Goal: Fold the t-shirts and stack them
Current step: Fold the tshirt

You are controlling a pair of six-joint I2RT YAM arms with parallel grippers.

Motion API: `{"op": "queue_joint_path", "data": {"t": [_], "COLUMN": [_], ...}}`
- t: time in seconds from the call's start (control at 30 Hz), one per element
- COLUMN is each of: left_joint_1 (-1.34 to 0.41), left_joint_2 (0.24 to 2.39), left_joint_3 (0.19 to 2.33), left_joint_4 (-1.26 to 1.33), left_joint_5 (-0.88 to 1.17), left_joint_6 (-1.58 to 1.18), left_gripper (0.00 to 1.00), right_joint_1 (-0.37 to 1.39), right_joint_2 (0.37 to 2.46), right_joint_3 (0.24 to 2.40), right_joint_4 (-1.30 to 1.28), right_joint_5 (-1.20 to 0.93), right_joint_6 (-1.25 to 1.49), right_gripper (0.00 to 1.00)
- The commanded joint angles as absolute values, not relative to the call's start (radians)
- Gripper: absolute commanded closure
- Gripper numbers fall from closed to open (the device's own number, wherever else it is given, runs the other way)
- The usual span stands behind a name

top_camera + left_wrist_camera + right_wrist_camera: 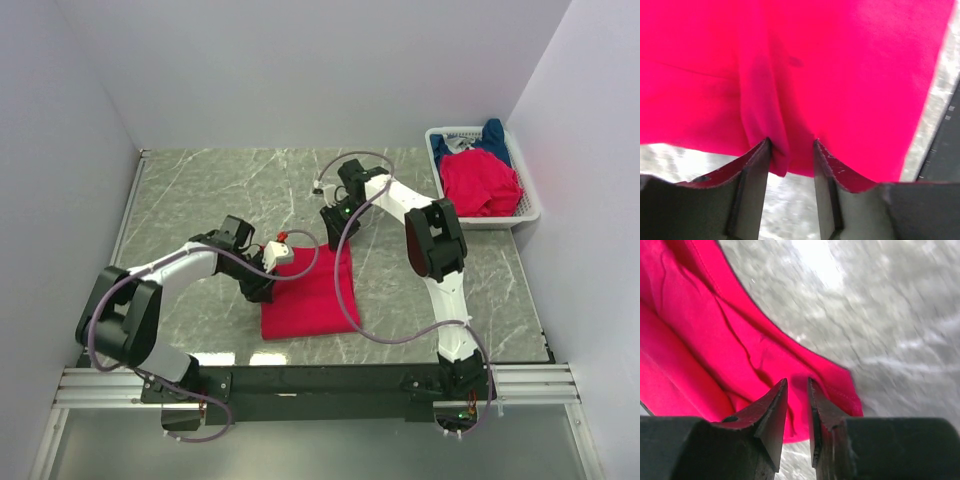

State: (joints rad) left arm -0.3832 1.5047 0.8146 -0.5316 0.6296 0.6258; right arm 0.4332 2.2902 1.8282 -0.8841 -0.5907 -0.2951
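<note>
Red t-shirt (300, 305): folded flat on desk (200, 190), left of and nearer than basket (530, 208).
Left gripper (790, 144): jaws apart, red cloth fold hanging between them.
Right gripper (797, 382): jaws narrowly apart, red cloth beneath.

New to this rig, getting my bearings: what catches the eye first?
A bright red t-shirt lies folded at the middle of the grey table, the left gripper at its left edge, the right gripper at its far edge. At the far right corner, a white mesh basket holds a crumpled red t-shirt and a dark blue one.
</note>
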Motion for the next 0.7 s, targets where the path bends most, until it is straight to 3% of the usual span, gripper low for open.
{"op": "queue_joint_path", "data": {"t": [0.0, 0.1, 0.23, 0.4, 0.67], "left_joint_1": [-0.403, -0.397, -0.388, -0.403, -0.445], "left_joint_2": [1.419, 1.356, 1.325, 1.368, 1.479], "left_joint_3": [0.779, 0.797, 0.857, 0.908, 0.925], "left_joint_4": [-0.548, -0.548, -0.554, -0.474, -0.321], "left_joint_5": [0.627, 0.603, 0.639, 0.712, 0.778], "left_joint_6": [0.577, 0.598, 0.696, 0.744, 0.799], "left_gripper": [0.52, 0.39, 0.31, 0.32, 0.38], "right_joint_1": [0.456, 0.459, 0.456, 0.453, 0.453], "right_joint_2": [2.324, 2.287, 2.165, 2.143, 2.292], "right_joint_3": [1.910, 1.892, 1.803, 1.802, 1.873], "right_joint_4": [-0.940, -0.954, -0.890, -0.819, -0.750], "right_joint_5": [-0.557, -0.587, -0.617, -0.750, -1.024], "right_joint_6": [-0.322, -0.340, -0.345, -0.285, -0.124], "right_gripper": [0.71, 0.70, 0.69, 0.69, 0.75]}}
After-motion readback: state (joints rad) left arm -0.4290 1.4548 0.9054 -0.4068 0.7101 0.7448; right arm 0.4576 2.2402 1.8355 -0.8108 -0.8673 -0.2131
